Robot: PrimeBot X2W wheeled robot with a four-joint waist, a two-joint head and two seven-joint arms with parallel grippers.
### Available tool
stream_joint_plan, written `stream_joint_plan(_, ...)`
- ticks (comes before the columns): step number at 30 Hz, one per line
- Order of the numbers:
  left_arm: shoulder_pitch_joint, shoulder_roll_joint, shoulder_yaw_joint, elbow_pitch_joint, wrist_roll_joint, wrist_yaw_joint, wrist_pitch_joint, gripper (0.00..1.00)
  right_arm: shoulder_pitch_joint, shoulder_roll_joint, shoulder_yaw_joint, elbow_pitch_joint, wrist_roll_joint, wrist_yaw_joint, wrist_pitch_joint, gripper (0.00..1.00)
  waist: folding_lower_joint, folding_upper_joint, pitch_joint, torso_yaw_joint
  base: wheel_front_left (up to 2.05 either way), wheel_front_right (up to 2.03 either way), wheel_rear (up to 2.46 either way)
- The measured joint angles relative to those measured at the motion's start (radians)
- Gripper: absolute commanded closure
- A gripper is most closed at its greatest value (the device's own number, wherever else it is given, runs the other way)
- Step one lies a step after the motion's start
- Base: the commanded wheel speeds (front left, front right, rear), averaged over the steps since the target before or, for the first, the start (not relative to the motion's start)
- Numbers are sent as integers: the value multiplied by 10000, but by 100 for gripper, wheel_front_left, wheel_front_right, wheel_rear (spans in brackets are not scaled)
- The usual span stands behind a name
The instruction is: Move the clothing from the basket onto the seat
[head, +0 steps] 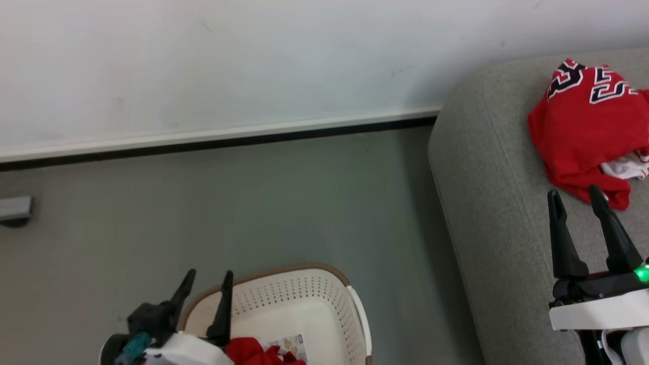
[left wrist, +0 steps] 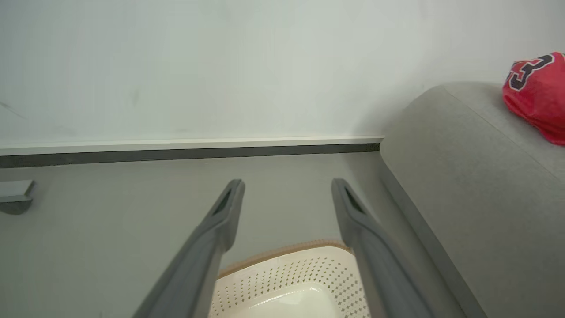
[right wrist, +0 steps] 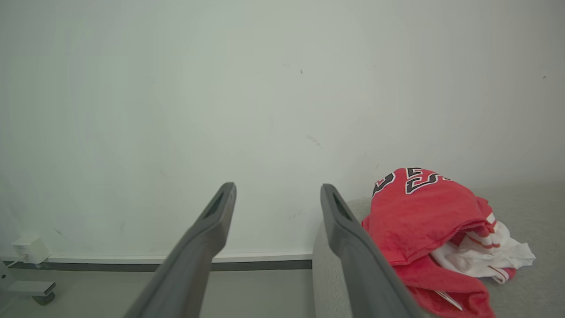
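Head view has 1 red jersey heaped on the seat and more red clothing low in the basket, which stands on the floor near the seat, so the task looks partly done. The right end effector hovers just beside the jersey, fingers spread and empty. The left end effector, likewise spread and empty, hangs over the basket, placed, I judge, to reach down for that clothing.
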Motion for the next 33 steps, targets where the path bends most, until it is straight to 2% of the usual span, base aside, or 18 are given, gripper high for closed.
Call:
stream_joint_plan(18, -2870, 550, -1490, 4631, 2, -221, 274, 0, -1557, 408, -249, -968, 255, 0, 0, 0, 1, 0, 2364, -727, 0, 0, 0)
stream_joint_plan(33, -4956, 1218, -2638, 7804, -364, -244, 1250, 0, -2984, 734, -291, -1720, 405, 0, 0, 0, 0, 0, 4629, -1478, 0, 0, 0)
